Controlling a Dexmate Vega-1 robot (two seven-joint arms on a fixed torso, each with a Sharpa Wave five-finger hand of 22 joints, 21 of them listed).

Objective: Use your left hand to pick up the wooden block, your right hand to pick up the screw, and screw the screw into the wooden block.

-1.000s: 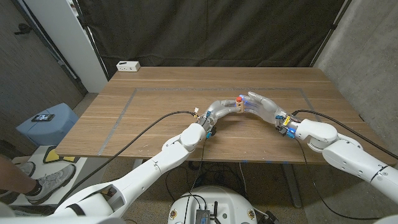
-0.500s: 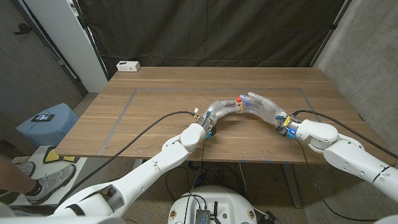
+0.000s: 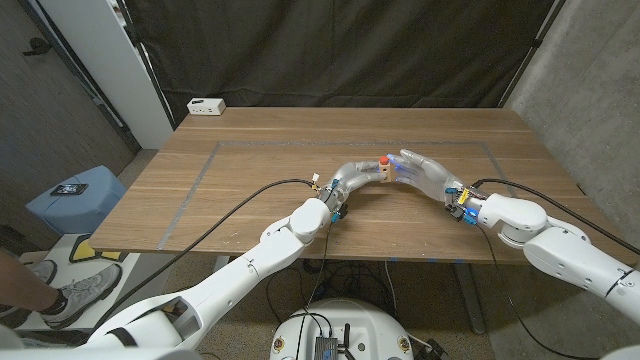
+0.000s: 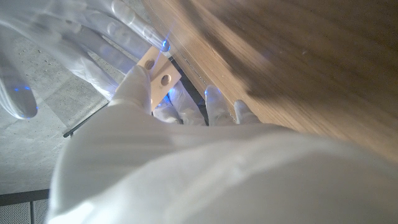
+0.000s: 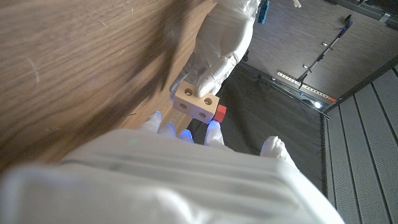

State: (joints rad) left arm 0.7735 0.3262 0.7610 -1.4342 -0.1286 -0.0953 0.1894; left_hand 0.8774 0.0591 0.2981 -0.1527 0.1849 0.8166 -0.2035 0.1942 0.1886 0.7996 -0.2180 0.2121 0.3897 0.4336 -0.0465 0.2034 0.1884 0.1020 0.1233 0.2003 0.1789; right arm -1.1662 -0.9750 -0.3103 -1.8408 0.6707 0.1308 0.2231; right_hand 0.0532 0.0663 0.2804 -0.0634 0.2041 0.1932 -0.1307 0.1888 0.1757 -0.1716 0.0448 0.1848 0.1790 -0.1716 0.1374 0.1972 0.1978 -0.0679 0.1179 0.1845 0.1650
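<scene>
My left hand grips the wooden block above the middle of the table. The pale block with round holes also appears in the left wrist view and in the right wrist view, where the left hand holds it from behind. The red-headed screw stands at the block's top. In the right wrist view the screw sits right beside the block. My right hand reaches in from the other side with fingers spread. Its fingertips are at the screw and its thumb stands apart.
The wooden table carries a taped rectangle outline. A white power strip lies at its far left corner. A black curtain hangs behind the table. A blue stool and a person's shoe are on the floor at the left.
My right hand has shifted slightly at the block. The block, the screw and my left hand stay where they were.
</scene>
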